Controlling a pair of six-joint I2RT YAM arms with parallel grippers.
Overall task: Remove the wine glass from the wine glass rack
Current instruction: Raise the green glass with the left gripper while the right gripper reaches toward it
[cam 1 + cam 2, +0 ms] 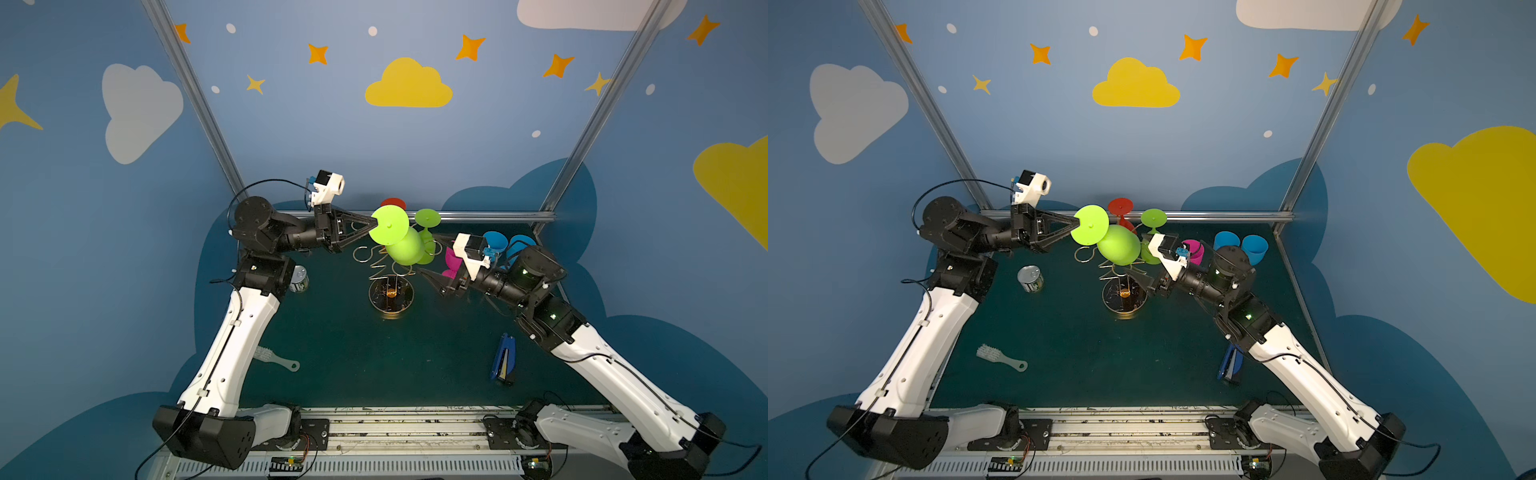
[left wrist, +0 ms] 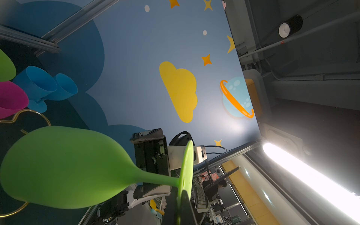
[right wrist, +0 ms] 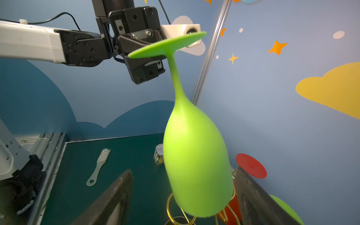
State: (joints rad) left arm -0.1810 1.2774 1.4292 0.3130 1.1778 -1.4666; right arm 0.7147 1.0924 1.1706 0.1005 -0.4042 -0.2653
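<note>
Top views: L gripper point(image 1: 372, 225) is pinched tight on the foot rim of the lime wine glass point(image 1: 405, 249). The glass hangs bowl-down just past its tips, over the gold wine glass rack point(image 1: 380, 305). R gripper point(image 1: 1136, 254) is spread wide, bowl right ahead of it.

L wrist: stem runs from the clamped foot out to the bowl point(image 2: 64, 167), w/ a rack loop point(image 2: 33, 113) beyond.

R wrist: bowl point(image 3: 194, 165) sits between the spread R fingers point(image 3: 116, 198). Bowl rim overlaps a rack loop, contact unclear. L gripper point(image 3: 144, 52) is up at the foot.
</note>
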